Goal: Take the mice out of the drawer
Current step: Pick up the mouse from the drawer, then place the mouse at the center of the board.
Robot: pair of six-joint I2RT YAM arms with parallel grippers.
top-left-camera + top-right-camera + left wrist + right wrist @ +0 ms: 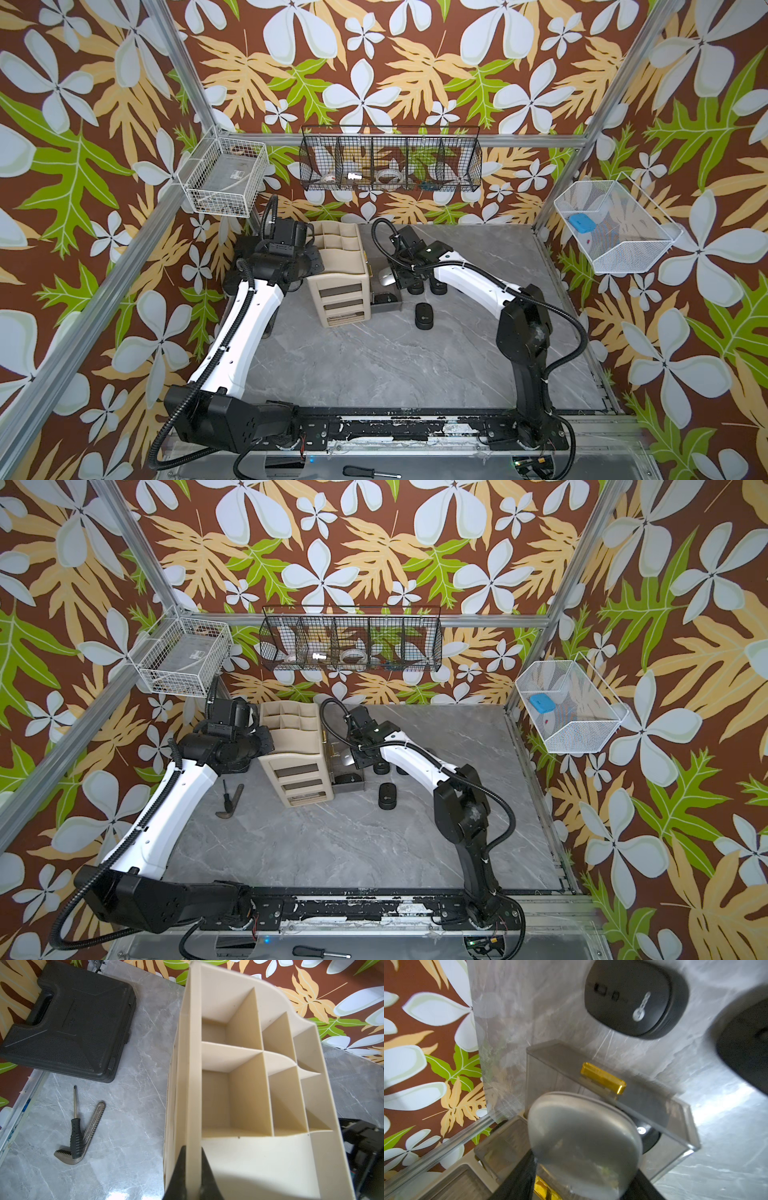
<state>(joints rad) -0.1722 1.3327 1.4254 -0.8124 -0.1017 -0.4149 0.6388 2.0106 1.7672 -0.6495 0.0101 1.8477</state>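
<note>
Looming silver mouse [583, 1142] (blurred) half-hides a black mouse [652, 1138].

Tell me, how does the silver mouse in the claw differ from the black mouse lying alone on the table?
Colour: the silver mouse is plain silver; the lone black mouse carries a pale round logo. State: the silver mouse is pinched in the right gripper; the black mouse lies free. Place: the silver mouse hangs over the clear drawer; the black mouse rests flat on the table, outside the drawer. Both are small, flat and oval.
</note>
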